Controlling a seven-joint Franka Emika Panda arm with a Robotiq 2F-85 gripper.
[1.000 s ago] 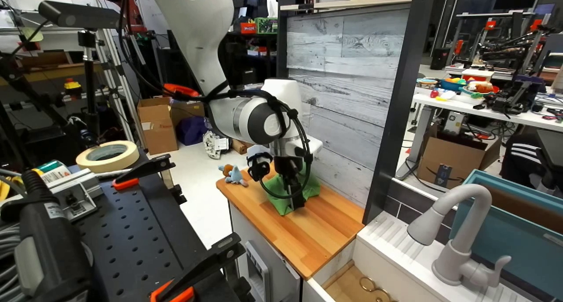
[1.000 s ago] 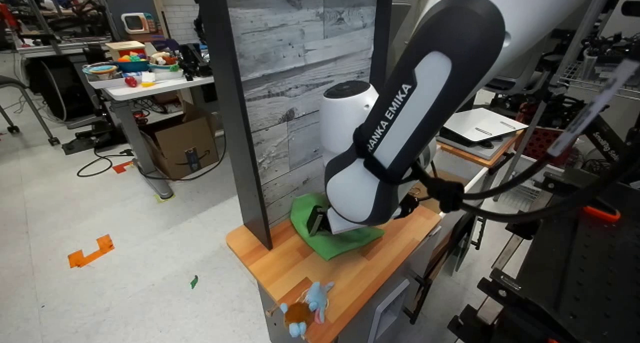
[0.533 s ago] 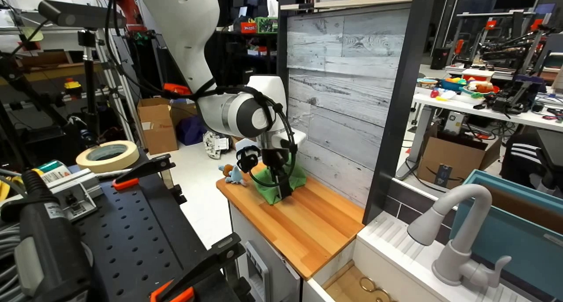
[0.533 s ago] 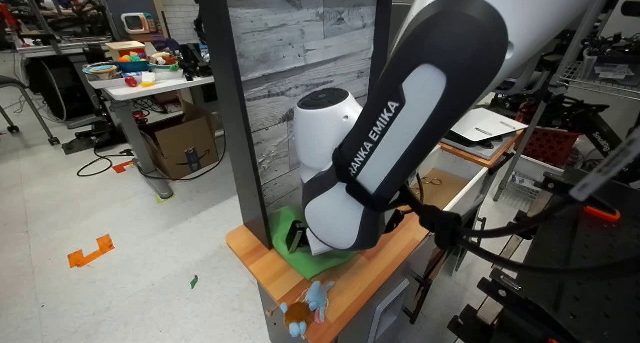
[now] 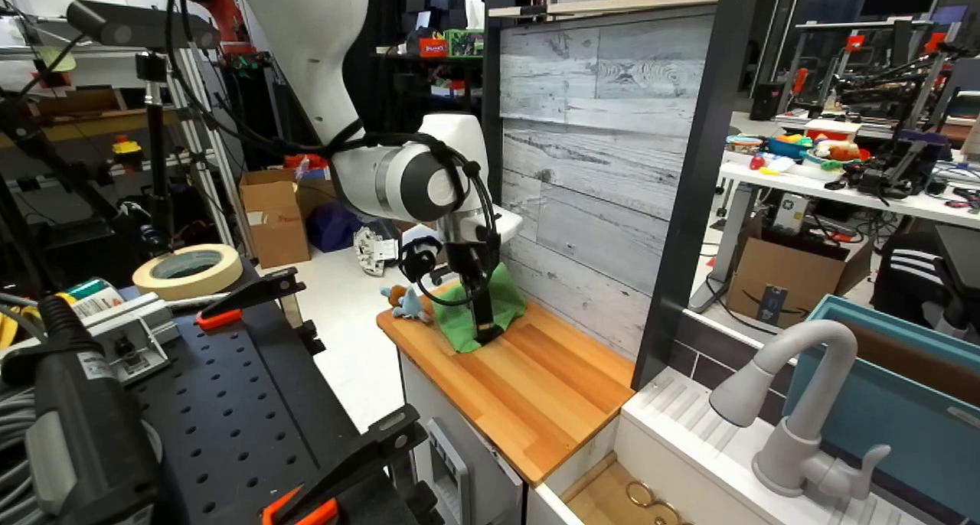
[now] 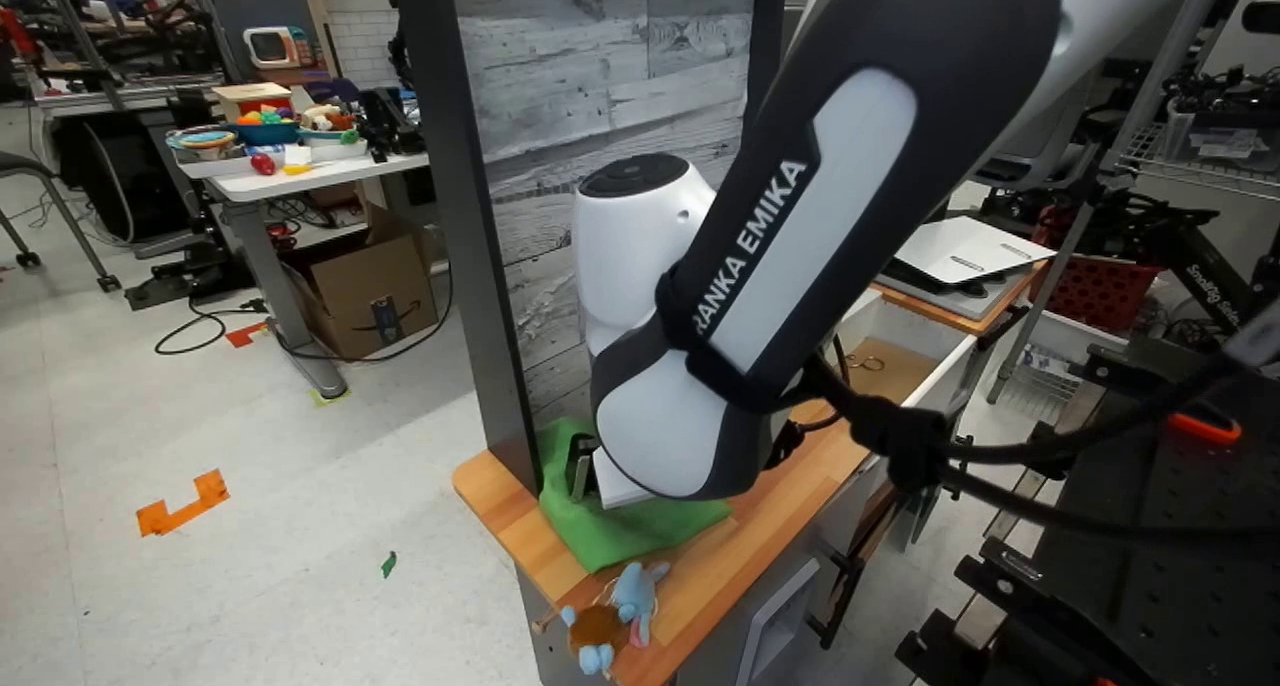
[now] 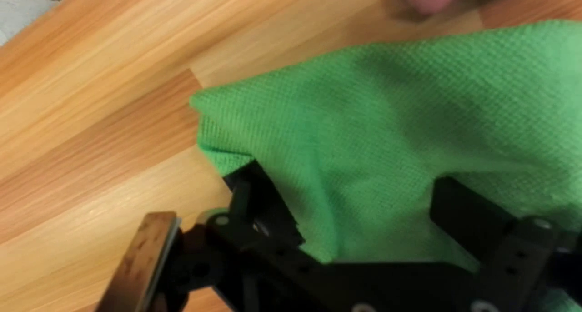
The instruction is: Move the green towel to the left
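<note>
The claw (image 7: 346,181), spread wide, points down at the green towel (image 7: 386,130) on the wooden counter (image 5: 547,387) near a blue stuffed toy (image 6: 632,594).

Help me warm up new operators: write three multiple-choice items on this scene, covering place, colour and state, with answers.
1. Where is the green towel?
A) On the floor
B) On the wooden countertop
C) In a cardboard box

2. What colour is the faucet?
A) Grey
B) Red
C) Yellow

3. How is the gripper?
A) Shut on the towel
B) Out of every view
C) Open

1: B, the towel lies there in both exterior views.
2: A, its neck shows grey in an exterior view.
3: C, its fingers stand apart in the wrist view.
</note>
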